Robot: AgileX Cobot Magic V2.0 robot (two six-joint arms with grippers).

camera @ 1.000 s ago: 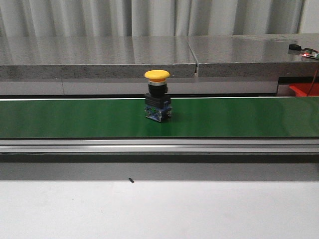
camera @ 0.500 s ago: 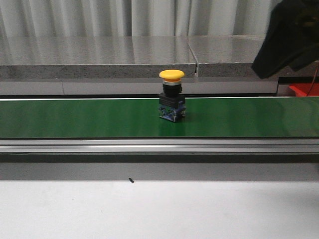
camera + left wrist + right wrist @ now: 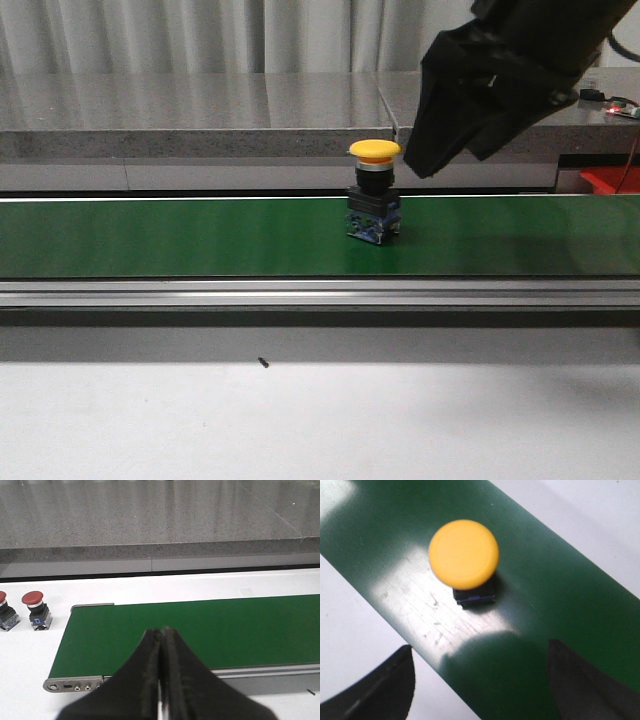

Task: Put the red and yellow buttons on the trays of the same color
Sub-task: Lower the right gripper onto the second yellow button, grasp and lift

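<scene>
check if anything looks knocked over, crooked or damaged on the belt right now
Nothing stands out. The yellow button stands upright on the green belt, and the right gripper hangs open above it. The belt shows only faint scuffs. Two red buttons sit upright beside the belt's end.

The yellow button (image 3: 374,193) has ridden further along the green belt (image 3: 150,238) toward its right end; it stood about at the middle a moment ago and is now right of it, upright as before. The right arm, absent a second ago and then only a dark shape in the upper right corner, has swung in over the belt's far edge. Its right gripper (image 3: 480,680) now hangs just above and to the right of the button, fingers (image 3: 380,687) spread wide, not touching it.
</scene>
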